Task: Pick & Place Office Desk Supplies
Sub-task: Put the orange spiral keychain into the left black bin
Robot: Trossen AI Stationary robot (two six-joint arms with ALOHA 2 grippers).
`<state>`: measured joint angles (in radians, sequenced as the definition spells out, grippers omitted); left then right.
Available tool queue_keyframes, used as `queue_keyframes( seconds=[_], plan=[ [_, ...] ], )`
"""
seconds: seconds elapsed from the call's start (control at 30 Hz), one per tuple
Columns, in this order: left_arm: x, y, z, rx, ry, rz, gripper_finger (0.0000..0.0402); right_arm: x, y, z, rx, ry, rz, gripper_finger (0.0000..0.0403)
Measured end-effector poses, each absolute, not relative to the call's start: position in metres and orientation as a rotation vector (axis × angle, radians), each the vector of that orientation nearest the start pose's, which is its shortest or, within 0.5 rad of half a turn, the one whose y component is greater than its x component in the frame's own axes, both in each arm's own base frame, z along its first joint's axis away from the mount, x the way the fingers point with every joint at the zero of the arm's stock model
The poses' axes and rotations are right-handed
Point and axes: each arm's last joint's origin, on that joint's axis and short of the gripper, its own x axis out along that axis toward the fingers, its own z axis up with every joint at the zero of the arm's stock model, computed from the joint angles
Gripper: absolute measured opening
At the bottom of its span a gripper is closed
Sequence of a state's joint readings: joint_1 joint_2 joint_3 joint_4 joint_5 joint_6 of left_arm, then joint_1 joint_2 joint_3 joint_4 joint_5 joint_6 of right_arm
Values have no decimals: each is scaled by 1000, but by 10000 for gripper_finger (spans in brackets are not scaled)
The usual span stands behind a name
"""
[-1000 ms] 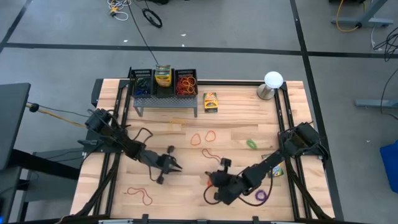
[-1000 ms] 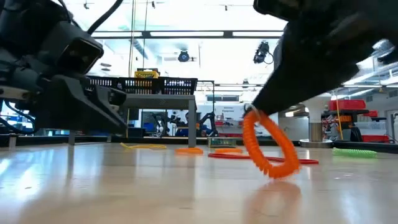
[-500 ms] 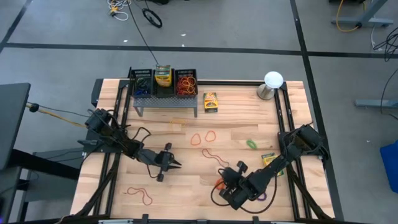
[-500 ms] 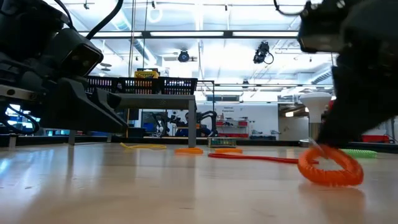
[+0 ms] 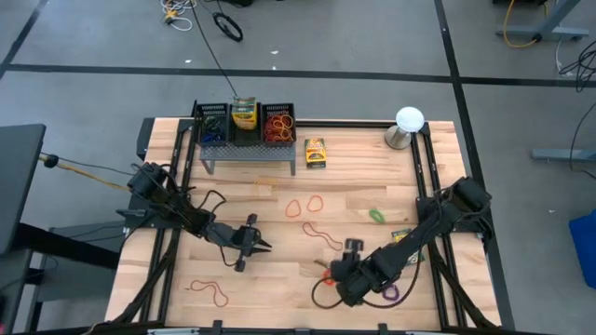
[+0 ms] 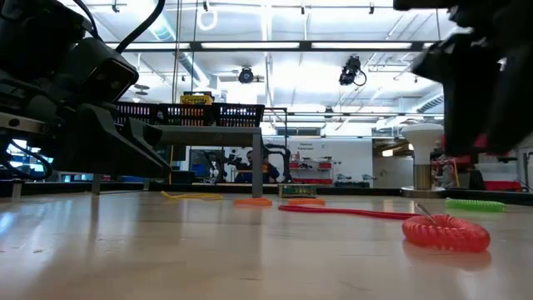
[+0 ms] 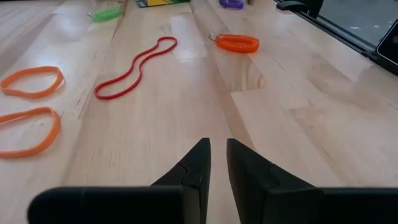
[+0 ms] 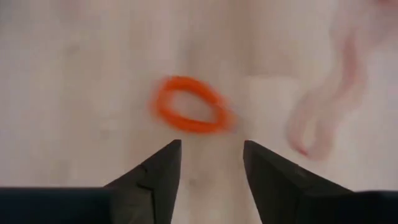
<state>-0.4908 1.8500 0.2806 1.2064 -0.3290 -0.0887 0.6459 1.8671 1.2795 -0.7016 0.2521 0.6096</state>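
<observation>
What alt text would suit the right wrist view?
An orange coiled loop lies flat on the pale wooden table, just beyond the right gripper, whose two dark fingers are open and empty. A blurred red band lies beside it.

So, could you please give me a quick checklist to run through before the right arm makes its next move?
1. Right gripper open: ok, its fingers stand apart.
2. Orange coil band free of the gripper: ok, it lies flat on the table, touching neither finger.
3. Band in front of the fingers: ok, centred just ahead in the right wrist view.
4. Left gripper out of the way: ok, it hangs apart over bare wood with nothing between its fingers.
5. Organizer bins have room: cannot tell.
</observation>
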Motion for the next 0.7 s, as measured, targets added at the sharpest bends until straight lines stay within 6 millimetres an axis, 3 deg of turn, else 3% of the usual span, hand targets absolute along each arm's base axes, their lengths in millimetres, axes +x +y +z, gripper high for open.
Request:
queue_keyframes(
  seconds=[0.33,0.7],
  plan=[
    [218,-106,78,58,344,-145,59,320,229,160,-329,1260,213,146],
    [219,-106,78,53,349,-130,59,323,232,143,-387,1295,253,117]
  ],
)
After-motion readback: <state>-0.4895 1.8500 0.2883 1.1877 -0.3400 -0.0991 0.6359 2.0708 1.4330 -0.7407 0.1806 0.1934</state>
